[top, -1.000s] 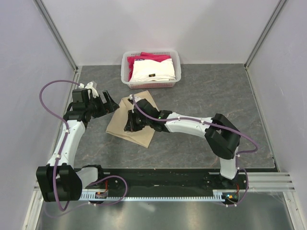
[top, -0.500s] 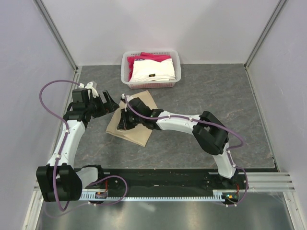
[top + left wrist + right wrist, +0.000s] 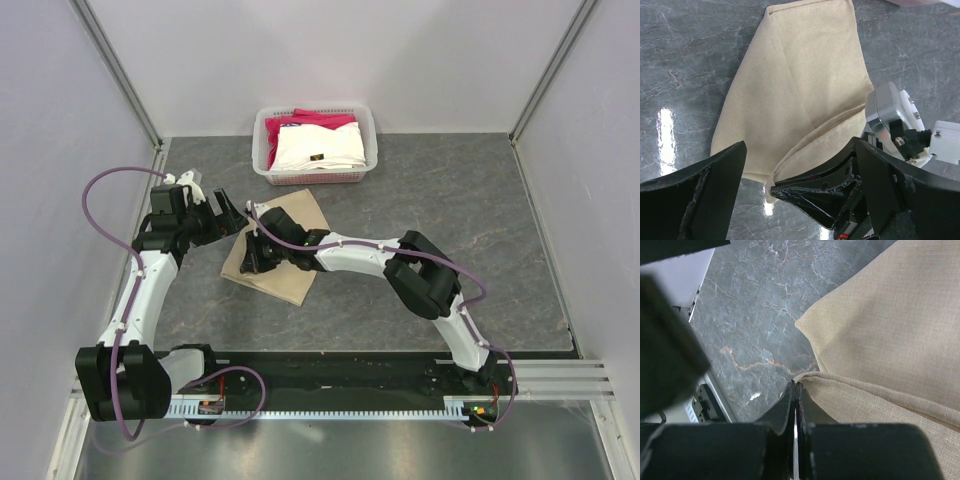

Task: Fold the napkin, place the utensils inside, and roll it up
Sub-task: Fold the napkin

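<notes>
The tan napkin [image 3: 290, 278] lies partly folded on the grey table, in front of the basket. My right gripper [image 3: 248, 258] is shut on a lifted edge of the napkin [image 3: 880, 340], which runs pinched into the closed fingertips [image 3: 790, 395], held over the cloth's left side. My left gripper [image 3: 228, 215] is open just left of the napkin [image 3: 800, 85], with nothing between its fingers [image 3: 715, 175]. From the left wrist, the right gripper [image 3: 815, 195] shows low over the folded layer. The utensils are out of view.
A white basket [image 3: 263, 150] stands at the back, holding a white folded cloth [image 3: 315, 148] and a pink-red folded cloth [image 3: 322, 120]. White walls close in the table on the left, right and back.
My right arm has reached further left, carrying the pinched napkin edge across the cloth toward its left side. The left arm has stayed put, still open.
</notes>
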{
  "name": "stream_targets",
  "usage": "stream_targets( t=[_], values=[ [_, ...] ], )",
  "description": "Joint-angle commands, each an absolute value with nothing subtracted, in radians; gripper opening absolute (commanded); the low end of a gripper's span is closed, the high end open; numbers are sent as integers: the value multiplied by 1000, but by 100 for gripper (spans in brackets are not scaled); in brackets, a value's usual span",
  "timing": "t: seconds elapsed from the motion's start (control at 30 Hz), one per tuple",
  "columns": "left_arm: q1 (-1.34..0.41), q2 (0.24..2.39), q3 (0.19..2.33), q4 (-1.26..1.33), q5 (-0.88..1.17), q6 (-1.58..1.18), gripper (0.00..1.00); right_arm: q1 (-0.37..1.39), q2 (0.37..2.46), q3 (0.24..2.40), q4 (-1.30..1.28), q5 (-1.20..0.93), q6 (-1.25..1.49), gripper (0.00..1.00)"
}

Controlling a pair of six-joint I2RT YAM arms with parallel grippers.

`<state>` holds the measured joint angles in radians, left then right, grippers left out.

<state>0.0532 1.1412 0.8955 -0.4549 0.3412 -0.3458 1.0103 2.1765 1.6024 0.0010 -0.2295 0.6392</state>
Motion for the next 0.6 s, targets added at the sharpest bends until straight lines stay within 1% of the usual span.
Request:
stream_targets(
  t=[0.0,0.13,0.17,0.2,0.23,0.27,0.33,0.37,0.4,0.47,0.57],
  values=[
    [58,1127,896,-423,341,-344,98,1017,2210,1669,46,-230,620,0],
    [58,1131,897,-425,337,-342,98,1017,2238,1687,46,-227,621,0],
    [58,1131,897,-423,339,-344,98,1016,2247,1696,46,-229,621,2],
    [58,1131,896,-425,337,-344,98,1017,2252,1700,48,-229,620,11],
    [58,1131,897,-425,331,-344,99,1017,2253,1703,48,-229,618,18],
    [60,1131,897,-425,328,-341,99,1017,2256,1707,48,-232,618,28],
    [58,1129,896,-423,315,-339,99,1017,2249,1715,49,-238,606,37],
    [58,1127,896,-423,308,-337,100,1017,2244,1720,49,-245,598,48],
    [58,1126,896,-423,295,-334,100,1016,2238,1724,48,-261,588,53],
    [58,1121,896,-426,281,-333,100,1014,2212,1730,37,-293,568,61],
    [58,1120,894,-423,261,-330,100,1005,2146,1688,23,-302,546,65]
  ],
)
